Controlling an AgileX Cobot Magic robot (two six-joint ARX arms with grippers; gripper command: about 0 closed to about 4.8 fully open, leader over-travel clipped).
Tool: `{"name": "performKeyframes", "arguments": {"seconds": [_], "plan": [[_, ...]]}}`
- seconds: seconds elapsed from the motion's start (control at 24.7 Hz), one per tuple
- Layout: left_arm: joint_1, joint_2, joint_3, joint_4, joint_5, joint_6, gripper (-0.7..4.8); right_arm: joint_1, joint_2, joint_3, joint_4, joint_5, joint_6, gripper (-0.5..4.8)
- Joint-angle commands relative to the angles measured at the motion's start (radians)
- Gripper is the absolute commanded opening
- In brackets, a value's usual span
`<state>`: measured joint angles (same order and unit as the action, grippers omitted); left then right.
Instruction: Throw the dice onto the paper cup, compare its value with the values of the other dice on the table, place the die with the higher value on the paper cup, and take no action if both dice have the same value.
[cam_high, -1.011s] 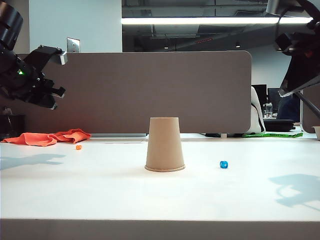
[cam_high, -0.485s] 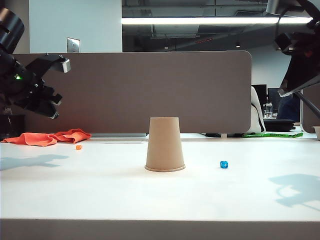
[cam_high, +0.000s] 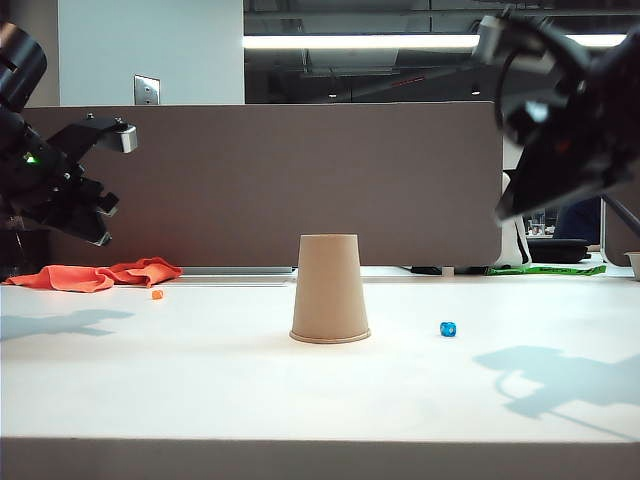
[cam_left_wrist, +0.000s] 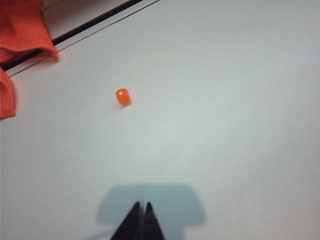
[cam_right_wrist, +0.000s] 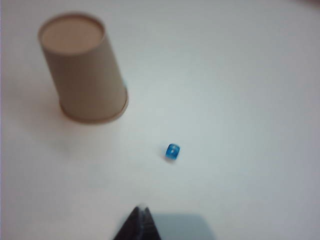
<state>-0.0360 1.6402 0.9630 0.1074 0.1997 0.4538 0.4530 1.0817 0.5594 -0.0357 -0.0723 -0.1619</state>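
The tan paper cup (cam_high: 330, 289) (cam_right_wrist: 82, 67) stands upside down at the table's middle. A tiny orange die (cam_high: 157, 294) (cam_left_wrist: 123, 96) lies on the table far to the cup's left, one white dot on its top face. A small blue die (cam_high: 448, 329) (cam_right_wrist: 172, 151) rests on the table to the cup's right. My left gripper (cam_left_wrist: 142, 206) hangs shut and empty high above the table, short of the orange die. My right gripper (cam_right_wrist: 141, 209) is shut and empty too, up in the air, short of the blue die. In the exterior view both arms are aloft at the sides.
A crumpled orange cloth (cam_high: 98, 273) (cam_left_wrist: 22, 30) lies at the back left, just beyond the orange die. A grey partition wall (cam_high: 300, 180) closes off the table's far edge.
The right arm has swung in from the upper right toward the middle and lower, and its shadow on the table has grown. The left arm has tilted slightly. Cup and dice have not moved.
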Motion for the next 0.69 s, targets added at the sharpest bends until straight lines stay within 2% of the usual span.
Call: {"name": "performKeyframes", "arguments": {"seconds": [0.04, 0.28, 0.49, 0.69], "plan": [[0.0, -0.005, 0.001, 0.002, 0.006, 0.002, -0.06, 0.003, 0.041, 0.005, 0.067, -0.011, -0.022, 1.0], [0.0, -0.005, 0.001, 0.003, 0.007, 0.001, -0.05, 0.02, 0.076, 0.005, 0.116, -0.042, -0.022, 1.1], [0.0, -0.005, 0.001, 0.003, 0.007, -0.001, -0.05, 0.022, 0.138, 0.005, 0.146, -0.045, -0.025, 1.8], [0.0, -0.005, 0.001, 0.004, 0.007, -0.001, -0.05, 0.022, 0.174, 0.005, 0.173, -0.036, -0.074, 1.81]]}}
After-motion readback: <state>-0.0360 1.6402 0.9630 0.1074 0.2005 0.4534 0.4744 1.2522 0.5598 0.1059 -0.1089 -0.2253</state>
